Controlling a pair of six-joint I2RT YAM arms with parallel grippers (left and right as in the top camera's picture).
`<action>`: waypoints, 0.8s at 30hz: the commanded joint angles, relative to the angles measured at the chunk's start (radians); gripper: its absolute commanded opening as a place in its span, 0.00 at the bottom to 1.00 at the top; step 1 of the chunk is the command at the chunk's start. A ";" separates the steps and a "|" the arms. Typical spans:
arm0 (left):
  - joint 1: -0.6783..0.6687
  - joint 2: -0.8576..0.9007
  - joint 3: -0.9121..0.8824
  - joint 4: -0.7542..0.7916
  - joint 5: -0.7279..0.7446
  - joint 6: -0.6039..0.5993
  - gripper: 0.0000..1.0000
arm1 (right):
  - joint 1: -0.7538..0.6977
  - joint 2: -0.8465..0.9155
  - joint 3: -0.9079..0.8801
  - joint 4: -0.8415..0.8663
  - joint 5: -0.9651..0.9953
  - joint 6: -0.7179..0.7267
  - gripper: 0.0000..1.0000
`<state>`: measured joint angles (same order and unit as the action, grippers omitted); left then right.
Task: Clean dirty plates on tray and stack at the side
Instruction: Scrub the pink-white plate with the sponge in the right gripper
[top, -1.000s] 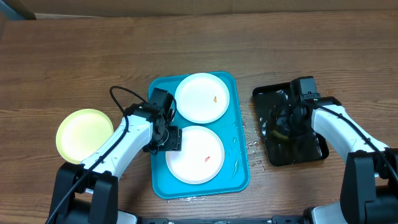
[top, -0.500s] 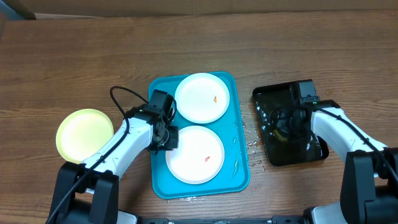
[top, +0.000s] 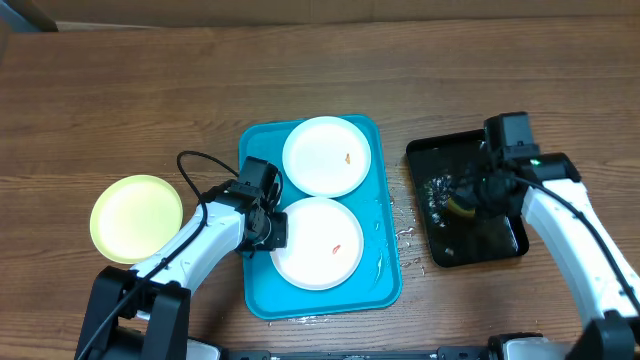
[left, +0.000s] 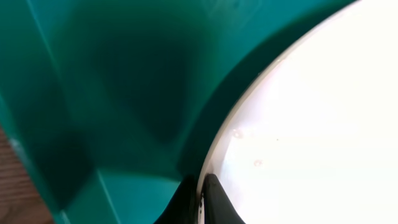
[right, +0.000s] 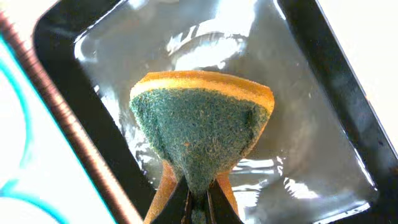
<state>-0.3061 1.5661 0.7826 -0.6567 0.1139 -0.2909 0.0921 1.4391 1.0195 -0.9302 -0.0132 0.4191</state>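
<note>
The left gripper (top: 272, 232) is pinched shut on the rim of a white plate (top: 318, 245), which lies in the blue tray (top: 254, 292) just to the gripper's right. A second white plate (top: 326, 157) is seen just beyond the gripper, and a yellow-green plate (top: 136, 217) on the table (top: 120, 100) to its left. The right gripper (top: 468, 195) is clamped on a folded sponge (right: 202, 127), with the black tray (top: 480, 240) beneath it.

Sponge (right: 202, 134) pinched over the black tray (right: 323, 81)
The right gripper (right: 199, 199) has its jaws squeezing the sponge's near end, green scouring face showing.
</note>
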 joint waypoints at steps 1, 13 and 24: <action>-0.002 0.016 -0.029 0.040 0.058 -0.029 0.04 | 0.001 -0.049 0.023 -0.018 -0.100 -0.080 0.04; -0.002 0.016 -0.028 -0.006 0.105 -0.171 0.04 | 0.439 -0.049 0.020 -0.001 -0.295 -0.147 0.04; -0.002 0.016 -0.028 -0.008 0.146 -0.185 0.04 | 0.723 0.172 -0.032 0.316 -0.114 -0.043 0.04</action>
<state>-0.3061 1.5673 0.7700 -0.6621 0.2451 -0.4515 0.7860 1.5379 1.0077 -0.6563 -0.1967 0.3519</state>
